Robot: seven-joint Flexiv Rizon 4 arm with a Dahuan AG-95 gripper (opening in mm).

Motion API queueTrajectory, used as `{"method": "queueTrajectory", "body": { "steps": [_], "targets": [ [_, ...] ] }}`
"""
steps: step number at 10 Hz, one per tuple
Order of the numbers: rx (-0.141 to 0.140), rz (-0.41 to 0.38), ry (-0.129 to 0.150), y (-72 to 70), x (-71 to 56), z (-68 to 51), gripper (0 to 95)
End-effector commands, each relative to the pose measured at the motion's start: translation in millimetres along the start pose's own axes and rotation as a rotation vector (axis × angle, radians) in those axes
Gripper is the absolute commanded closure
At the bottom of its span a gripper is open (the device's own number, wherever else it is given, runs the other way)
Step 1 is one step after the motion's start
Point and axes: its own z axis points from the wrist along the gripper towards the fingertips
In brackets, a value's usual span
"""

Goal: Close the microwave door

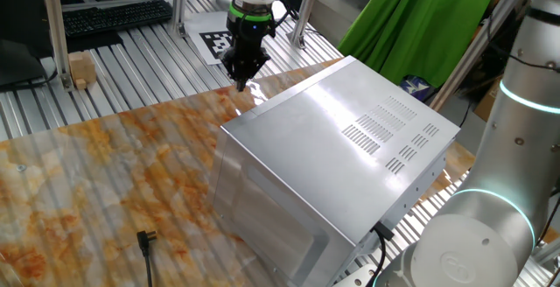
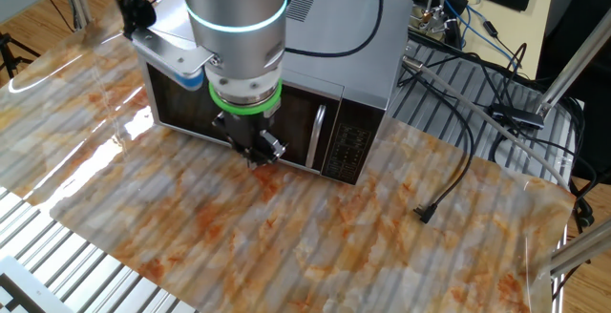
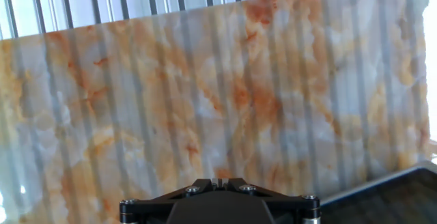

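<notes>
The silver microwave (image 1: 350, 147) stands on the marbled table; it also shows in the other fixed view (image 2: 334, 27). The microwave door (image 2: 298, 127) with its dark window and vertical handle (image 2: 316, 134) lies flush against the oven's front. My gripper (image 2: 260, 158) hangs just in front of the door's lower middle, fingers pressed together and empty. In one fixed view my gripper (image 1: 242, 81) shows beyond the oven's far corner. The hand view shows my shut gripper (image 3: 219, 181) over the table, with the door's dark face (image 3: 410, 186) at the lower right.
A loose black plug and cable (image 2: 427, 213) lie on the table right of the oven; a plug (image 1: 146, 240) also shows in one fixed view. The lower part of my own arm (image 1: 507, 147) stands at the right. A wooden block (image 1: 81, 68) and keyboard (image 1: 114, 16) sit behind.
</notes>
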Motion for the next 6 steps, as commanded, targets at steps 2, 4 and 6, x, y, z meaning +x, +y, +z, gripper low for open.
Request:
{"method": "queueTrajectory", "body": {
  "steps": [2, 4, 6],
  "targets": [
    [0.004, -0.005, 0.005, -0.8, -0.8, -1.5, 95.0],
    [0.008, -0.006, 0.004, -2.2, -0.7, -2.4, 95.0],
    [0.009, -0.007, 0.008, -2.3, -0.7, -2.5, 95.0]
  ]
}}
